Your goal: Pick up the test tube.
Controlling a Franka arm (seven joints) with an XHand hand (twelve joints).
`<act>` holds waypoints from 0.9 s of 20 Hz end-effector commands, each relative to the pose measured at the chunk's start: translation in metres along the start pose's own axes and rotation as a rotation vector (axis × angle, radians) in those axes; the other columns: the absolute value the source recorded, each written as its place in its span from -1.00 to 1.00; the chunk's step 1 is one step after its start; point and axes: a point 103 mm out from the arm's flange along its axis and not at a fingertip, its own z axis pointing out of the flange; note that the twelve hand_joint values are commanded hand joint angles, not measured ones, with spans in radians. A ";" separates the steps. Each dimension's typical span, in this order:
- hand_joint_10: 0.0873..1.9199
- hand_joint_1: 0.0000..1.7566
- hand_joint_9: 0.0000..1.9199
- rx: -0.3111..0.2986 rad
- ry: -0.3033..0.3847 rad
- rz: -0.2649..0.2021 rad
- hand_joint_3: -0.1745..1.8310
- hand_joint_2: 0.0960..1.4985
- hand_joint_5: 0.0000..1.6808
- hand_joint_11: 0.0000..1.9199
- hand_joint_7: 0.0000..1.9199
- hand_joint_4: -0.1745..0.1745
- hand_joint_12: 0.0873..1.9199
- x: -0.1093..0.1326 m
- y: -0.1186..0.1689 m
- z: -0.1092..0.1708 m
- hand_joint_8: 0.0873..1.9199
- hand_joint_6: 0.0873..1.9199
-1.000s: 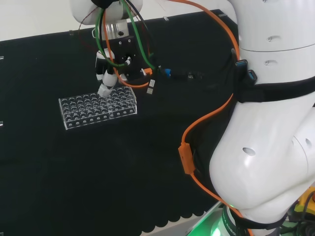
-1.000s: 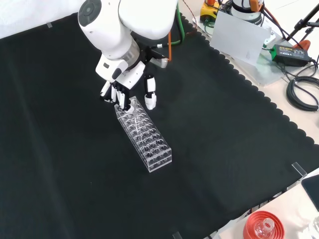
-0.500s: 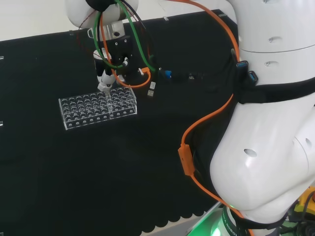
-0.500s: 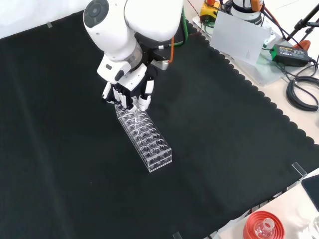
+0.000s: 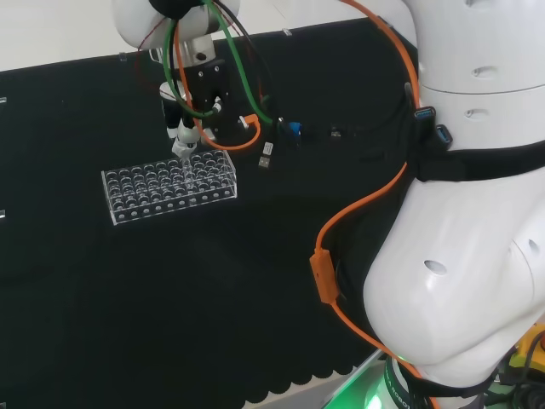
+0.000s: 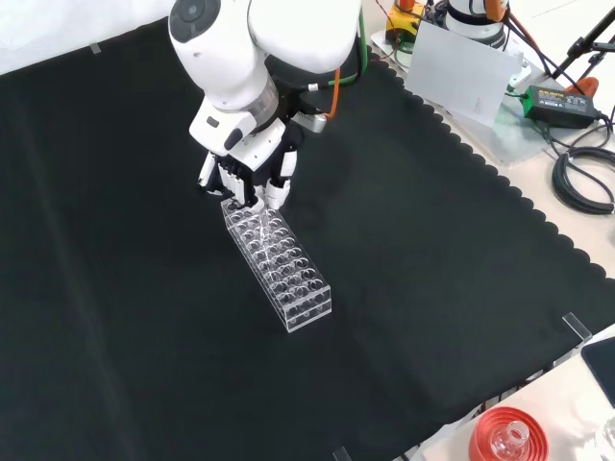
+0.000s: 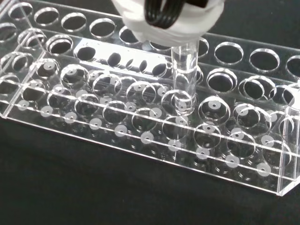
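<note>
Test tube (image 7: 182,82) stands upright in a hole of the clear rack (image 7: 140,122), at the rack's end under the hand (image 6: 252,173). The fingers are closed around its top (the only free part). It looks light, smooth and fragile, so I would lift straight up.

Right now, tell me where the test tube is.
The test tube stands upright in the clear rack, at the rack's end nearest the arm in the front view, with its top under the hand closed around it.
</note>
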 end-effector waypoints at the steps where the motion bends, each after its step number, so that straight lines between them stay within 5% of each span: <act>1: -0.47 0.61 0.29 -0.009 0.011 -0.004 -0.70 0.17 0.47 -0.52 0.35 -1.00 0.41 -0.001 -0.002 -0.005 -0.46 -0.48; 6: -0.73 0.62 0.32 -0.008 0.019 -0.014 -0.63 0.10 0.52 -0.51 0.48 -1.00 0.40 0.000 -0.004 -0.010 -0.51 -0.56; 18: -0.81 0.62 0.36 0.030 0.025 -0.061 -0.57 0.04 0.56 -0.51 0.53 -1.00 0.41 0.006 -0.014 -0.039 -0.59 -0.62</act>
